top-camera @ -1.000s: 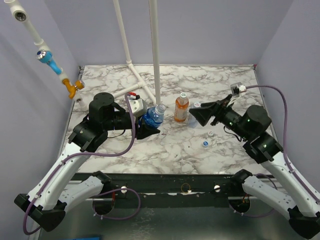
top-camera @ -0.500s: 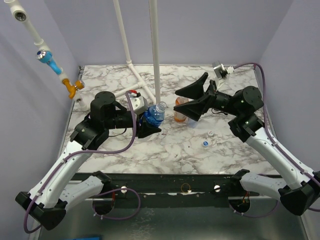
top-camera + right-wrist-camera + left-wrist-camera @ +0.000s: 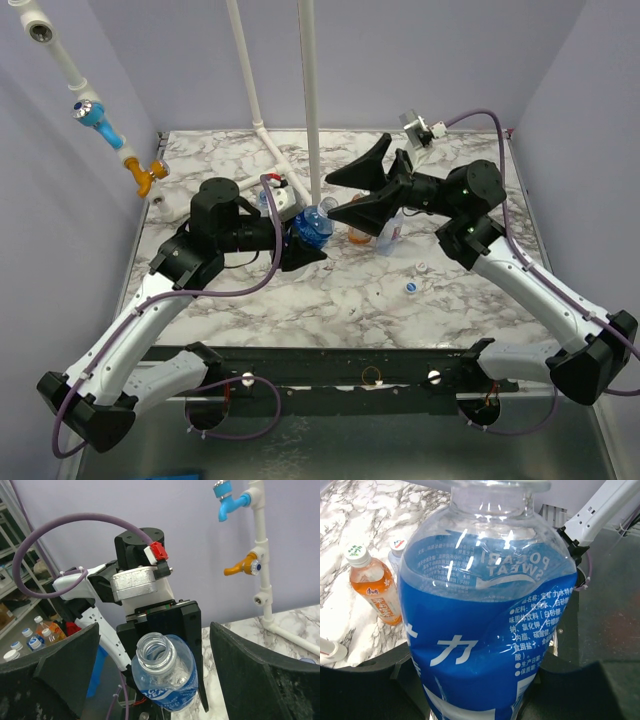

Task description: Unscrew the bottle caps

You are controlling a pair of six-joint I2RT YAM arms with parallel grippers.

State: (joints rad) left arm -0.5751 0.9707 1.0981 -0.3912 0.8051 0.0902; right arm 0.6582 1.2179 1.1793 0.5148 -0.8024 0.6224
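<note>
At the far left, a white pipe (image 3: 62, 60) hangs over the marble table (image 3: 330, 310), carrying a blue tap (image 3: 95, 113) and a brass valve (image 3: 148, 178). Right of it, the left gripper (image 3: 300, 245) is clamped on the lower body of a Pocari Sweat bottle (image 3: 312, 226), holding it tilted above the middle of the table; its blue label fills the left wrist view. The bottle's mouth (image 3: 156, 651) is open, with no cap on it. The right gripper (image 3: 330, 196) hovers just right of that mouth with its jaws spread wide; in the right wrist view the neck sits between the two fingers (image 3: 60, 665), apart from both. Behind the right gripper stand an orange drink bottle (image 3: 374, 592), its white cap (image 3: 356, 553) on, and just beside it a clear bottle (image 3: 390, 238). Nearer and further right, two loose bottle caps (image 3: 423, 267) lie on the marble, one showing a blue inside (image 3: 411, 287).
</note>
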